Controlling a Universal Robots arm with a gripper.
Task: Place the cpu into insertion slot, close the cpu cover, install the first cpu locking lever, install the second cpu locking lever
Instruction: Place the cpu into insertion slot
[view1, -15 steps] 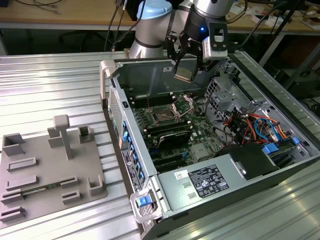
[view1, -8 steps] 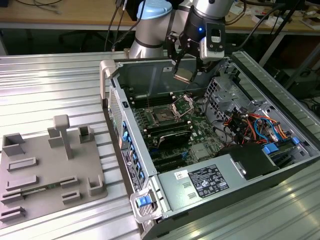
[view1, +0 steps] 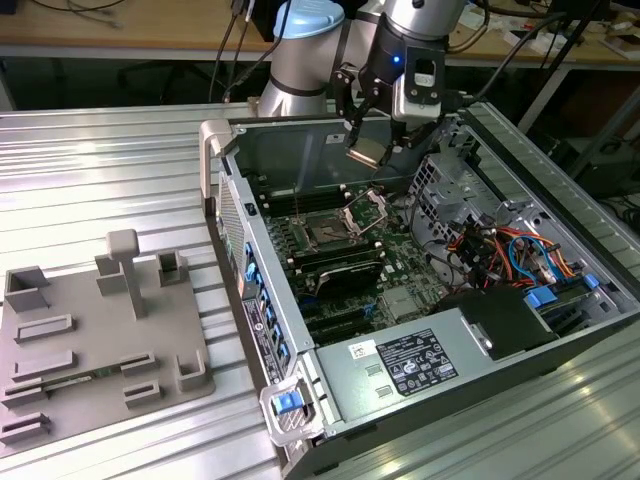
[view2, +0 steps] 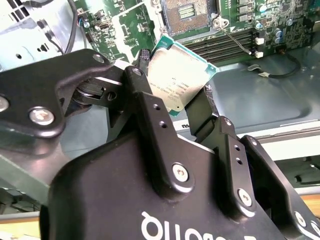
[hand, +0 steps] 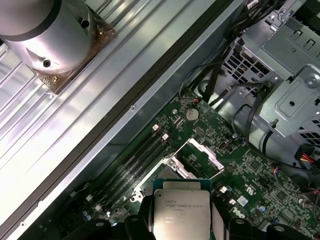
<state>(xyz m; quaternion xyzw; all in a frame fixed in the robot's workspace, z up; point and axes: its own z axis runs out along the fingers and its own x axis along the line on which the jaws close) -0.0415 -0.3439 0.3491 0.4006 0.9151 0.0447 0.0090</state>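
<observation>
Gripping cpu (view1: 366, 154) by its edges in tool (view1: 371, 142), held level high over insertion slot (view1: 327, 232) for flat seating; cpu cover (view1: 367, 208) hinged up, leaving it clear.

— Brushed silvery metal, satin sheen, on the small flat square green-edged cpu (view2: 179, 80).
— Agreed. Matt and smooth on the chunky black gripper (view2: 172, 92), apart from glossy steel screw heads (view2: 180, 173).
— Glossy lacquer on the green circuit board (hand: 260, 175); bright polished steel on the square silvery cpu cover frame (hand: 210, 157).
— Dull grey sheet metal for the big computer case (view1: 470, 410). Ribbed, shiny aluminium for the table (view1: 100, 170); matt grey plastic for the flat holder tray (view1: 100, 330).
</observation>
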